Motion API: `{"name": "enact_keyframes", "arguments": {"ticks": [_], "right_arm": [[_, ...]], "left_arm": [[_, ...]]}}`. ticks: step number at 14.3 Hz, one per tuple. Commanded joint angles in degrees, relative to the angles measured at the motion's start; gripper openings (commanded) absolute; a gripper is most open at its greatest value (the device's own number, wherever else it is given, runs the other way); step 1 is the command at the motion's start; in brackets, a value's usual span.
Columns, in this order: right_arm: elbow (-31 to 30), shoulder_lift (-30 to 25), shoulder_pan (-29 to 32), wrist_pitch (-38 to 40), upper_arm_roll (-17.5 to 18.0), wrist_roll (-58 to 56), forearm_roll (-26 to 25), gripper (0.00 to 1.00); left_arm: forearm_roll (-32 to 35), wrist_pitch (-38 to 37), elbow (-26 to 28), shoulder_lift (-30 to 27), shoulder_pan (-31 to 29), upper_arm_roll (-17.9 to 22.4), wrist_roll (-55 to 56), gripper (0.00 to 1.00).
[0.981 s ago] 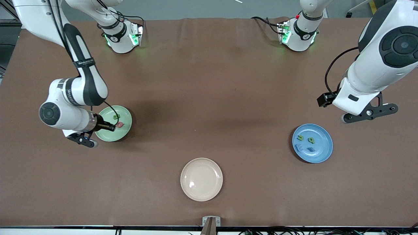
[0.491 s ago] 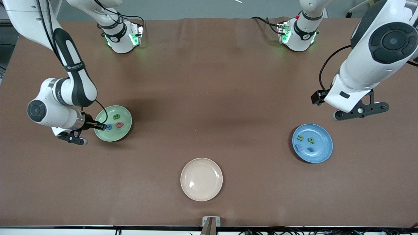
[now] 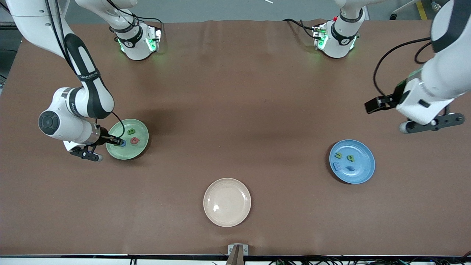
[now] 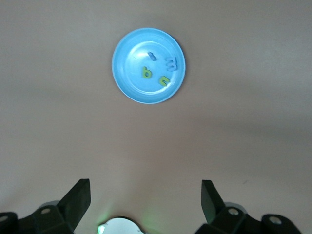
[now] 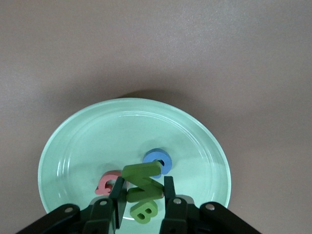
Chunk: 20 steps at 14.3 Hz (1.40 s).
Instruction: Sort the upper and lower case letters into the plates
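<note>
While the right tool (image 5: 141,197) hangs over the green plate (image 3: 141,147), its fingers are closed narrowly on a green letter (image 5: 142,183) held above the plate's floor; in the right wrist view a blue ring-shaped letter (image 5: 157,160), a pink letter (image 5: 107,184) and another green letter (image 5: 143,210) lie in the plate. That plate sits toward the right arm's end, well in from the tabletop edge, about midway between the robots' edge and the front-camera edge. The left tool (image 4: 145,195) hovers over bare tabletop (image 3: 235,110) near the left arm's end, its fingers spread wide and holding nothing; this arm is moving. The blue plate (image 3: 364,173) lies toward the left arm's end, nearer to the front camera than the green one; in it are two yellow-green letters (image 3: 344,156) and two blue letters (image 3: 343,167). A cream plate (image 3: 227,217) rests near the middle of the front-camera edge, well apart from both others.
</note>
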<state>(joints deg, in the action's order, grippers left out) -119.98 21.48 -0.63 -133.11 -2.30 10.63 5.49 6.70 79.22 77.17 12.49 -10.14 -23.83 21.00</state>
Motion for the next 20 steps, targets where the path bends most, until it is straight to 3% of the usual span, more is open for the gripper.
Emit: {"name": "enact_keyframes", "arguments": {"ticks": [1, 2, 6, 9, 11, 14, 20], "right_arm": [[-1.40, -0.12, 1.15, -1.62, 0.81, -0.52, -0.39, 0.56], [-1.40, -0.21, 1.15, -1.62, 0.90, -0.52, -0.39, 1.00], [-0.69, -0.47, 0.80, -0.66, 0.90, -0.52, -0.30, 1.00], [3.51, -0.82, 0.71, 5.56, 0.90, -0.61, -0.39, 1.00], [9.38, -1.00, 0.63, 13.71, 0.98, -0.61, -0.48, 1.00], [20.37, -0.82, 0.71, 26.99, 0.98, -1.31, -2.75, 1.00], [38.84, -0.30, 1.68, 42.22, 0.90, -9.21, -6.54, 1.00]], "left_arm": [[-1.69, 1.98, 2.29, -2.47, 3.97, 6.85, -4.21, 1.00], [-2.65, 3.12, 2.37, -3.00, 5.20, 9.74, -4.21, 1.00], [-7.22, 3.31, 7.62, -9.30, 10.12, 18.37, -4.21, 1.00], [-7.05, 6.45, 17.54, -16.86, 12.33, 19.00, -4.12, 1.00], [-6.88, 10.24, 22.75, -21.09, 13.56, 19.35, -4.30, 1.00], [-6.61, 10.25, 21.63, -20.85, 14.10, 18.56, -4.21, 1.00], [-6.53, 9.99, 19.79, -20.41, 13.65, 17.42, -5.18, 1.00]]}}
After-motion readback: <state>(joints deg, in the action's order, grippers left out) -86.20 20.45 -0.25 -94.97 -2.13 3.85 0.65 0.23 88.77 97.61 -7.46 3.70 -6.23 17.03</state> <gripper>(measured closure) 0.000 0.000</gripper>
